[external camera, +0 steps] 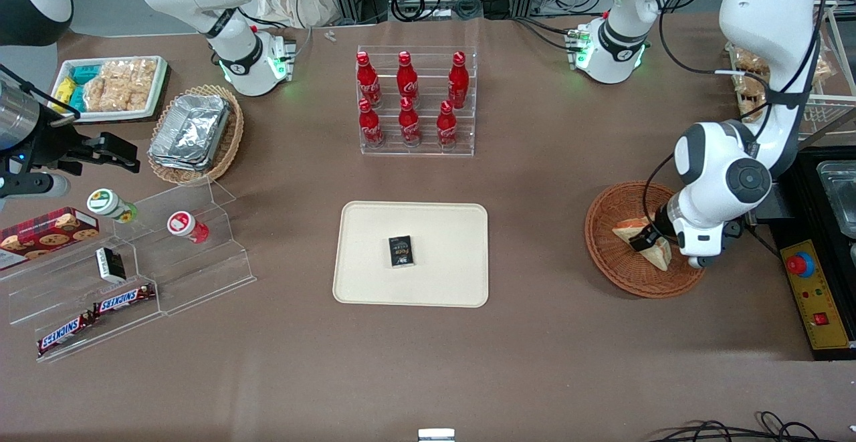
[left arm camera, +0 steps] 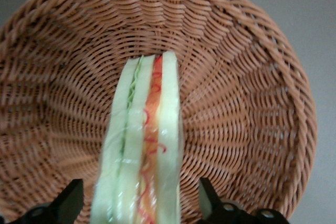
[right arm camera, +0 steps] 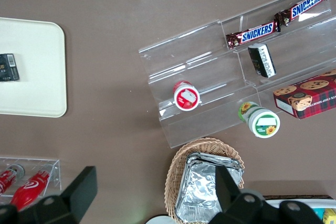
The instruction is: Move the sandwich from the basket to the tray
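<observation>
Brown surface [external camera: 548, 335], cluttered toward the parked arm's end. Sandwich [left arm camera: 144, 145] stands on edge in the basket [left arm camera: 247, 103], between the spread fingers [left arm camera: 71, 199] of the claw [external camera: 647, 236]; contact cannot be told. Basket sits toward the working arm's end, beside a yellow control box [external camera: 817, 295]. Tray [external camera: 374, 275] at centre carries one small black packet [external camera: 400, 251], bare room all round it. Bare brown stretch between basket and tray. Bottle rack [external camera: 416, 99] farther from the front camera than the tray.
</observation>
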